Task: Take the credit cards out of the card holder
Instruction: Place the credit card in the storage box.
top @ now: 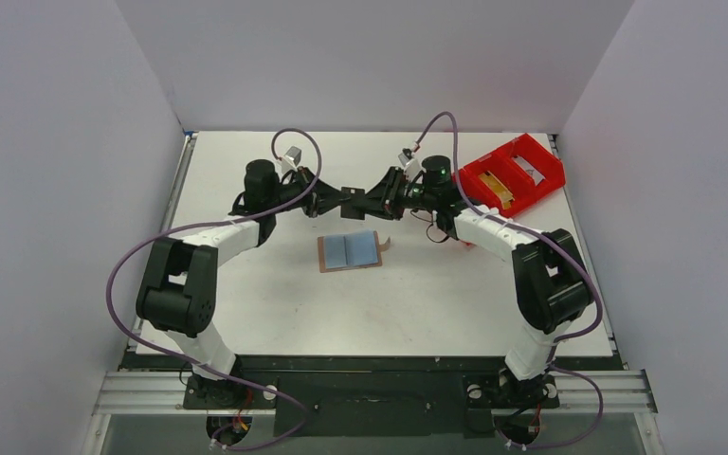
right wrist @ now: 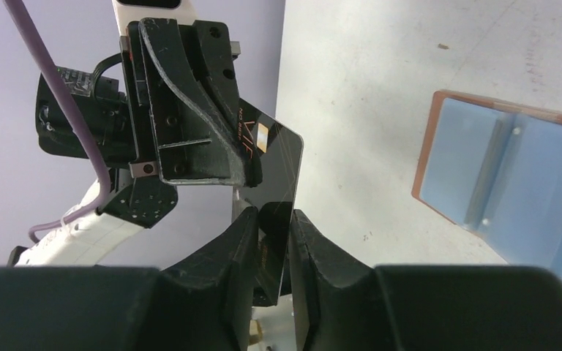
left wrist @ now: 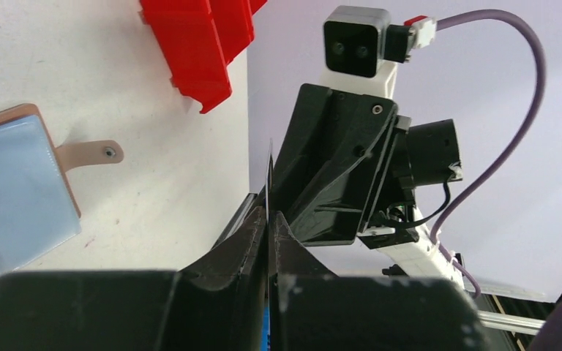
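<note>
The card holder (top: 349,250) lies open and flat on the table, pale blue inner faces up, tab to the right. It also shows in the left wrist view (left wrist: 15,190) and the right wrist view (right wrist: 512,168). A black credit card (top: 351,201) hangs in the air behind it, between both grippers. My left gripper (top: 334,201) is shut on the card, which shows edge-on (left wrist: 269,183) between its fingers. My right gripper (top: 370,202) has its fingers on either side of the card's other end (right wrist: 274,175), with small gaps showing.
A red compartment tray (top: 512,175) stands at the back right with a yellowish item in it; its corner shows in the left wrist view (left wrist: 197,44). White walls close in the table on three sides.
</note>
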You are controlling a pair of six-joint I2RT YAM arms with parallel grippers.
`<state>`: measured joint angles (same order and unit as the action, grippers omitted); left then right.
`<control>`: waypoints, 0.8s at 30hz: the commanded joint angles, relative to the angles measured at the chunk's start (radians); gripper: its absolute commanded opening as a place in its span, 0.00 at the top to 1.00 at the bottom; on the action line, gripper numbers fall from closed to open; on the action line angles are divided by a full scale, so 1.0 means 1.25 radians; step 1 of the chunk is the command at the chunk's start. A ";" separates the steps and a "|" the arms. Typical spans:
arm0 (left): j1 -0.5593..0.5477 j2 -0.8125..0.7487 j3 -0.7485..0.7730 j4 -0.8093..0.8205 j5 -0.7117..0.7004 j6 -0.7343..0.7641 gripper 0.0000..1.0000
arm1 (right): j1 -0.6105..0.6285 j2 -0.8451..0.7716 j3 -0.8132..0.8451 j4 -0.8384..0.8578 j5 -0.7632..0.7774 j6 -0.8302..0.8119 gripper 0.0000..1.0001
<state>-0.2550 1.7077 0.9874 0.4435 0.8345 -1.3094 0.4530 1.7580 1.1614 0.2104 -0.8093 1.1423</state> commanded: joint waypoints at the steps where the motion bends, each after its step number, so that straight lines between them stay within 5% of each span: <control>1: -0.004 -0.001 -0.006 0.154 -0.013 -0.075 1.00 | 0.019 -0.027 -0.018 0.132 -0.018 0.056 0.82; 5: -0.004 0.013 -0.013 0.223 -0.012 -0.120 1.00 | 0.019 -0.028 -0.025 0.149 -0.020 0.070 0.83; 10: -0.004 0.013 -0.009 0.199 -0.003 -0.102 0.98 | 0.011 -0.036 -0.031 0.151 -0.010 0.077 1.00; 12: -0.003 0.004 -0.009 0.172 -0.001 -0.083 0.75 | 0.003 -0.043 -0.033 0.140 0.000 0.066 1.00; 14: 0.002 -0.011 -0.003 0.109 -0.011 -0.035 0.69 | -0.009 -0.059 -0.024 0.064 0.017 0.027 1.00; 21: 0.007 -0.082 0.117 -0.453 -0.154 0.333 0.61 | -0.055 -0.111 0.091 -0.350 0.198 -0.274 1.00; 24: 0.006 -0.101 0.149 -0.579 -0.236 0.429 0.60 | -0.073 -0.130 0.123 -0.491 0.316 -0.345 1.00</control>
<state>-0.2531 1.6657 1.0771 0.0563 0.6891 -1.0523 0.3931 1.6775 1.2247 -0.1123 -0.6357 0.9291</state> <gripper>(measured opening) 0.394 0.004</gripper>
